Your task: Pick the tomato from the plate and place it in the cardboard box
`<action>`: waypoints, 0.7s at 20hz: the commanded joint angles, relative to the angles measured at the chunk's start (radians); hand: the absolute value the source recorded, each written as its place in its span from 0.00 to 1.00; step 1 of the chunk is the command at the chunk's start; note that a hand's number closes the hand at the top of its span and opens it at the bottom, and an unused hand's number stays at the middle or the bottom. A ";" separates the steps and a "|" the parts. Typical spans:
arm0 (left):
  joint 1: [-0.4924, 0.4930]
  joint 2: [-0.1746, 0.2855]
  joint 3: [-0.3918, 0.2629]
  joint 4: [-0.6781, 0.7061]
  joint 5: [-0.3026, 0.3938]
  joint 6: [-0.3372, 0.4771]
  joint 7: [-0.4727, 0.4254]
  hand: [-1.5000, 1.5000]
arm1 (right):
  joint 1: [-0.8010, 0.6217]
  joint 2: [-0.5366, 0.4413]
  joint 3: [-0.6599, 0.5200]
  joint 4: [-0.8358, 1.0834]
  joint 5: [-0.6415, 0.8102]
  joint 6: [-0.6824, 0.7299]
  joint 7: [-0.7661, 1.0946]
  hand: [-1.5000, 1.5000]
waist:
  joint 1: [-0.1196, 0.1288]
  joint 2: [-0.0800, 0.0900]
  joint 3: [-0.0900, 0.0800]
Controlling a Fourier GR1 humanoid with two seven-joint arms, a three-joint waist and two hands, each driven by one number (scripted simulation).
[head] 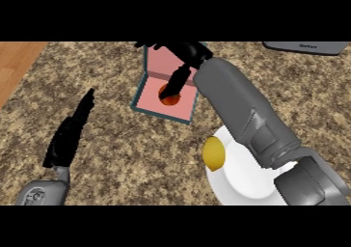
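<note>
Red tomato (pixel 169 100) beneath right hand (pixel 182 51).

No readable text anywhere. Grey flat object (pixel 306 47) at the counter's far right edge carries a small dark marking near its front, looks like a word or brand, too small to make out. Left forearm (pixel 39 193) has faint dark marks on its grey wrist casing, also illegible. No numbers or signs legible.
</note>
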 commanded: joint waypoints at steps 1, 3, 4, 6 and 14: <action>0.014 -0.010 -0.010 -0.017 -0.005 0.006 -0.011 0.50 | -0.011 0.000 -0.117 -0.006 -0.130 -0.031 0.002 0.00 | -0.005 -0.001 0.001; 0.003 -0.014 -0.007 -0.016 -0.005 0.009 0.012 0.50 | -0.027 0.000 -0.169 0.004 -0.189 -0.023 0.025 0.00 | -0.012 -0.002 0.001; 0.017 0.012 0.022 -0.001 0.020 -0.013 0.005 0.50 | -0.033 0.000 -0.195 0.013 -0.202 -0.008 0.017 0.00 | -0.024 0.001 0.001; 0.019 0.004 0.016 -0.012 0.005 0.005 -0.003 0.50 | -0.034 0.000 -0.239 0.023 -0.244 0.006 0.012 0.00 | -0.030 0.001 0.001; 0.049 0.010 0.025 -0.006 0.011 0.000 -0.052 0.50 | -0.046 -0.167 -0.362 0.063 -0.339 0.021 0.046 0.00 | -0.032 0.010 0.001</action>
